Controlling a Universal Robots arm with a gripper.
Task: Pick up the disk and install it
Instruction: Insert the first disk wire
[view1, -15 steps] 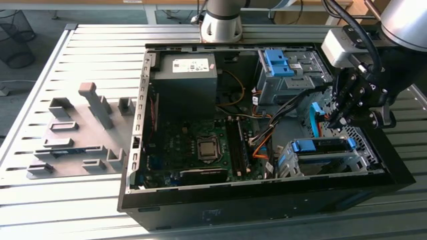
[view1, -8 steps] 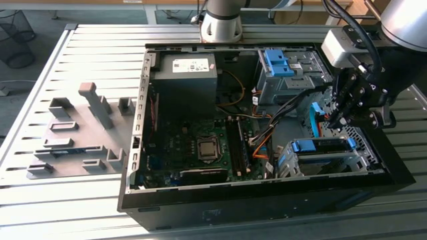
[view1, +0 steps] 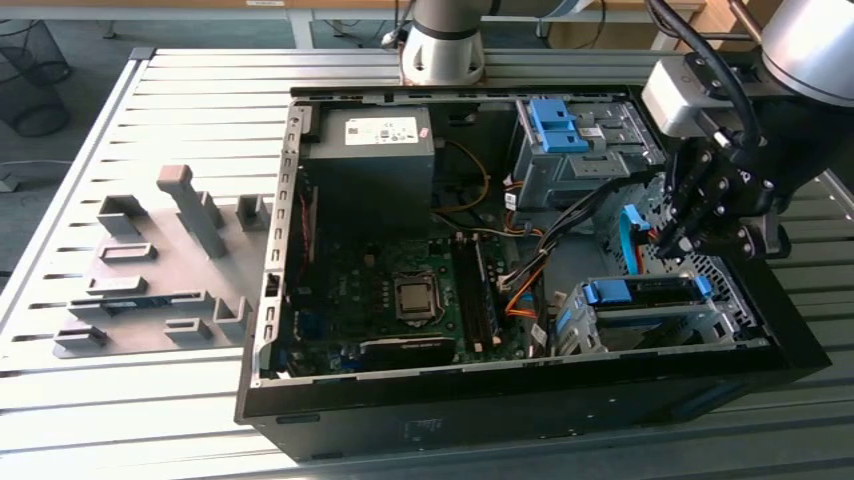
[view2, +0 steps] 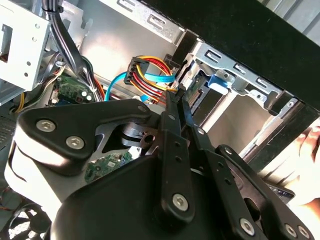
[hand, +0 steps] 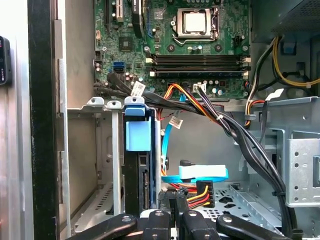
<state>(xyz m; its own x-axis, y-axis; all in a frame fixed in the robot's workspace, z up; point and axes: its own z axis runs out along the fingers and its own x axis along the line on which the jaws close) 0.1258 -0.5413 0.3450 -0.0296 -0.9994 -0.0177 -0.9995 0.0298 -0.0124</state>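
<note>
The open computer case (view1: 287, 300) lies on a slatted metal table (view1: 174, 90), and everything here is placed against it. The disk (view1: 647, 292) sits seated in the silver drive cage (view1: 577, 322) at the case's front corner, toward the exterior view's right, its blue handle facing up. In the first wrist view the same disk (hand: 137, 165) stands edge-on in the cage slot, blue handle tab at its outer end.

The gripper (view1: 671, 247) hangs just above that cage, over the case's interior, close to the disk but apart from it. In the second wrist view the gripper (view2: 176, 102) has its black fingers (view2: 172, 145) closed on the bundle of coloured power cables (view2: 150, 72) inside the case.
</note>
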